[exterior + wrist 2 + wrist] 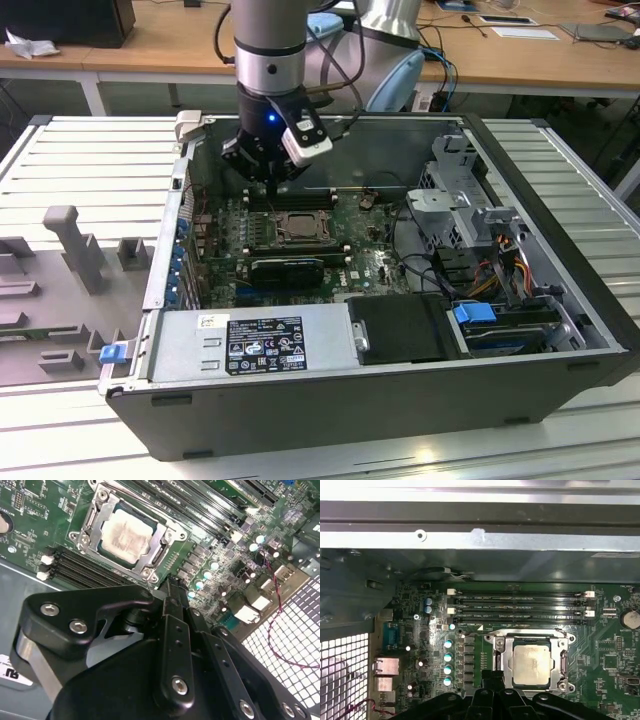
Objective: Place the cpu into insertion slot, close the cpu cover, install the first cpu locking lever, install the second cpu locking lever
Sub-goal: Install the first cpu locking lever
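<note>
Your pale silvery square cpu already sits in the silver-rimmed insertion slot, under the metal frame cover. The black gripper hovers just beside the socket corner with its jaws closed and empty; descending off-line could scrape the board.

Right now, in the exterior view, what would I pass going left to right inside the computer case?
Gripper above the board → cpu in its insertion slot → metal drive cage → blue clip.
</note>
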You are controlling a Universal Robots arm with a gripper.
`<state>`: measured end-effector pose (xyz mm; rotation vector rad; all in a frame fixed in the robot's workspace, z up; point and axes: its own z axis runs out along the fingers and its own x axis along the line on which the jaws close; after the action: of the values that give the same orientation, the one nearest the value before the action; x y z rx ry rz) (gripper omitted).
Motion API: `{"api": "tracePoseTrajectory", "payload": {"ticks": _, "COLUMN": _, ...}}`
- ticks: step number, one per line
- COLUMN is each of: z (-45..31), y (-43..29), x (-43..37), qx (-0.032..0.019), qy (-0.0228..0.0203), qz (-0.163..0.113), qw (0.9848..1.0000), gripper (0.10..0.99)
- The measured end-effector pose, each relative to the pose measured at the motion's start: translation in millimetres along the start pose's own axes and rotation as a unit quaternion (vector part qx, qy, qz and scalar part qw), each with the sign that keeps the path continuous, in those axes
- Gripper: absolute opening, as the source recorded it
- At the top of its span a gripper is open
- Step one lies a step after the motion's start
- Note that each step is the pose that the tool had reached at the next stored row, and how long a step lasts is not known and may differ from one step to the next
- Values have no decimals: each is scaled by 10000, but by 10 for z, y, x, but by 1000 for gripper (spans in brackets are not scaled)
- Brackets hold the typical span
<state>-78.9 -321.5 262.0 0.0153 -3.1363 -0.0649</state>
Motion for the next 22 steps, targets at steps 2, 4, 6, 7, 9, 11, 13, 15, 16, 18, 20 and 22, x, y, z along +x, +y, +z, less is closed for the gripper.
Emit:
{"api": "tracePoseTrajectory", "payload": {"ticks": 2, "z": 1, "y": 0, "x": 13, "qx": 0, "qy": 0, "qz": 0, "qw": 10000, "gripper": 106}}
{"api": "tracePoseTrajectory", "payload": {"ticks": 4, "z": 1, "y": 0, "x": 26, "qx": 0, "qy": 0, "qz": 0, "qw": 10000, "gripper": 106}}
{"api": "tracePoseTrajectory", "payload": {"ticks": 6, "z": 1, "y": 0, "x": 41, "qx": 0, "qy": 0, "qz": 0, "qw": 10000, "gripper": 106}}
{"api": "tracePoseTrajectory", "payload": {"ticks": 7, "z": 1, "y": 1, "x": 46, "qx": 0, "qy": 0, "qz": 0, "qw": 10000, "gripper": 106}}
{"api": "tracePoseTrajectory", "payload": {"ticks": 9, "z": 1, "y": 0, "x": 57, "qx": 0, "qy": 0, "qz": 0, "qw": 10000, "gripper": 106}}
{"api": "tracePoseTrajectory", "payload": {"ticks": 11, "z": 1, "y": 1, "x": 73, "qx": 0, "qy": 0, "qz": 0, "qw": 10000, "gripper": 106}}
{"api": "tracePoseTrajectory", "payload": {"ticks": 13, "z": 2, "y": 1, "x": 92, "qx": 0, "qy": 0, "qz": 0, "qw": 10000, "gripper": 106}}
{"api": "tracePoseTrajectory", "payload": {"ticks": 15, "z": 1, "y": 1, "x": 107, "qx": 0, "qy": 0, "qz": 0, "qw": 10000, "gripper": 106}}
{"api": "tracePoseTrajectory", "payload": {"ticks": 16, "z": 2, "y": 1, "x": 112, "qx": 0, "qy": 0, "qz": 0, "qw": 10000, "gripper": 106}}
{"api": "tracePoseTrajectory", "payload": {"ticks": 18, "z": 1, "y": 1, "x": 128, "qx": 0, "qy": 0, "qz": 0, "qw": 10000, "gripper": 106}}
{"api": "tracePoseTrajectory", "payload": {"ticks": 20, "z": 2, "y": 2, "x": 162, "qx": 0, "qy": 0, "qz": 0, "qw": 10000, "gripper": 106}}
{"api": "tracePoseTrajectory", "payload": {"ticks": 22, "z": 2, "y": 2, "x": 177, "qx": 0, "qy": 0, "qz": 0, "qw": 10000, "gripper": 106}}
